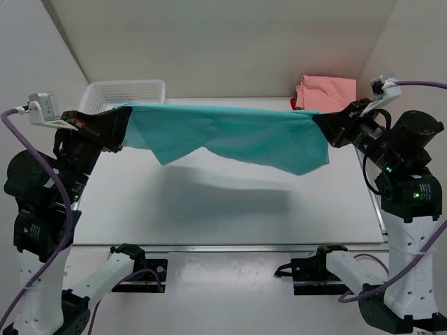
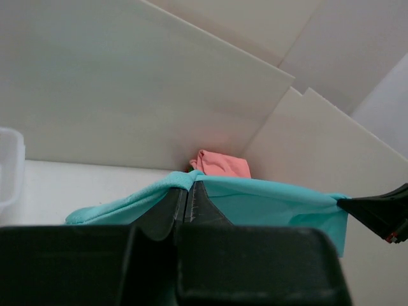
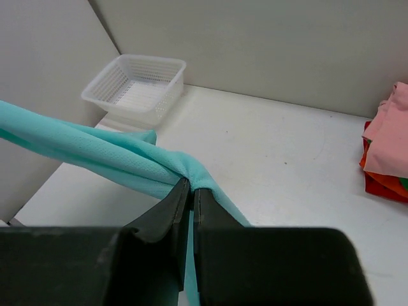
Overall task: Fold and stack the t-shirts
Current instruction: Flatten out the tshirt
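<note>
Nearest you, the white table (image 1: 209, 223) spreads out in front of the two arms, with your left arm (image 1: 42, 209) rising at one side and your right arm (image 1: 412, 195) at the other. Above the middle of the table a teal t-shirt (image 1: 230, 136) hangs in the air, stretched into a wide band between both grippers. Its lower edge droops in uneven points, lowest towards the right, and its shadow (image 1: 230, 192) falls on the table beneath. Your left gripper (image 1: 117, 129) is clenched on the shirt's left end, with the cloth bunched between its closed fingertips. Your right gripper (image 1: 325, 127) is clamped tight on the right end, with folds of teal cloth gathered into its pinched fingers. The two grippers sit at about the same height, well apart. Farther back, in the far left corner, a white plastic mesh basket (image 1: 124, 92) stands upright just behind the left gripper. In the far right corner a pile of shirts rests on the table: a salmon pink t-shirt (image 1: 327, 91) on top, a red-orange t-shirt (image 3: 381, 182) under it, and a sliver of green cloth (image 3: 403, 183) at its edge. Plain pale walls (image 1: 223, 42) close in behind.
</note>
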`<state>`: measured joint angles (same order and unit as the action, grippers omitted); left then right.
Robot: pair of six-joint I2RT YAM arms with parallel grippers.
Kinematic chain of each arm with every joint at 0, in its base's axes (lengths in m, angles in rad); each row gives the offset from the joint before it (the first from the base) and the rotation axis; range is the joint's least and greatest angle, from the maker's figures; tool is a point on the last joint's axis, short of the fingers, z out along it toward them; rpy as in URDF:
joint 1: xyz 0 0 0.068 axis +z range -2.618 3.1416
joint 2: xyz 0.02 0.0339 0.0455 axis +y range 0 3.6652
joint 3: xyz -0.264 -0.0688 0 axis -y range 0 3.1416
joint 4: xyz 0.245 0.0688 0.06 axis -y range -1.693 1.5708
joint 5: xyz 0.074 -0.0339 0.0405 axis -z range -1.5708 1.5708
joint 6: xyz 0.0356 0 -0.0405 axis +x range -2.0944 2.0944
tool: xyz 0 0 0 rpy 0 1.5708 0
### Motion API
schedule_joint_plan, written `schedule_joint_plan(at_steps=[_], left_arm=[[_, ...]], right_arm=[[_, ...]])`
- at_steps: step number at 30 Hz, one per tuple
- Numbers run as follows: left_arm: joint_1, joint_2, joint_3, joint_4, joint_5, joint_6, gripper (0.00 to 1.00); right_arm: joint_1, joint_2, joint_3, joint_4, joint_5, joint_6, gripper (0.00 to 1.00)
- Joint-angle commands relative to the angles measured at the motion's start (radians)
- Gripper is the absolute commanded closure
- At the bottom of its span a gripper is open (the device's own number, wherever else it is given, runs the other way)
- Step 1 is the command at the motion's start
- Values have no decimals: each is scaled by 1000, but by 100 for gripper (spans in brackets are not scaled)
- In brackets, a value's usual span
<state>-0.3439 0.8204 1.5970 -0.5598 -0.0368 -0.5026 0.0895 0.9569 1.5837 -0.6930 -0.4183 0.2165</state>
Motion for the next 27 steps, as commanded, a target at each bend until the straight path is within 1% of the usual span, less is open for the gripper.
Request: schedule_joint_plan(at_steps=[1,4,5,6,7,8,9,10,11,12,13,14,15,16,17,18,19,20,21,23,25,26,27], left_arm=[[5,49,-8,-12,-57,33,100],[66,118,-84,20,52,30,100],[98,152,-112,37,114,27,100],[133,172,-141,66,139,30,100],[144,219,-156,77,185,33,100],[176,279,-160,107,231,32,100],[193,311,-146,130,257,42,100],[198,382,-129,142,268,48,100],[218,463,-74,153,300,64,100],[238,512,10,149,331,81,100],[235,605,61,141,345,85,100],[255,702,180,111,374,99,100],[269,779,327,80,420,93,100],[287,819,453,55,429,87,100],[284,851,513,46,437,82,100],[290,855,581,55,422,82,100],[293,840,569,90,413,73,100],[299,812,560,103,413,69,100],[310,753,469,119,441,73,100],[292,715,385,136,428,85,100],[280,652,168,197,434,82,100],[278,599,39,213,439,72,100],[275,551,-29,254,455,37,100]], right_arm=[[-68,77,3,-71,-62,-60,100],[-19,134,-28,-43,-45,-80,100],[-5,167,-40,-30,-42,-85,100],[-2,207,-53,-19,-49,-104,100],[9,248,-54,-4,-39,-106,100],[13,264,-60,33,-42,-112,100],[13,294,-63,56,-37,-123,100],[24,334,-60,96,-8,-121,100],[10,356,-45,134,7,-132,100],[12,394,-15,144,15,-138,100],[4,417,10,165,41,-141,100],[-3,469,86,168,58,-155,100],[6,526,195,132,76,-175,99],[7,584,329,112,110,-202,100],[25,609,398,58,149,-206,100],[32,655,521,32,174,-236,100],[27,681,601,20,176,-250,100],[18,678,633,30,161,-243,100],[-72,627,524,97,48,-168,100],[-79,608,461,105,49,-178,100],[-71,562,298,124,59,-184,100],[-68,531,248,136,56,-183,100],[-59,505,136,156,62,-189,100]])
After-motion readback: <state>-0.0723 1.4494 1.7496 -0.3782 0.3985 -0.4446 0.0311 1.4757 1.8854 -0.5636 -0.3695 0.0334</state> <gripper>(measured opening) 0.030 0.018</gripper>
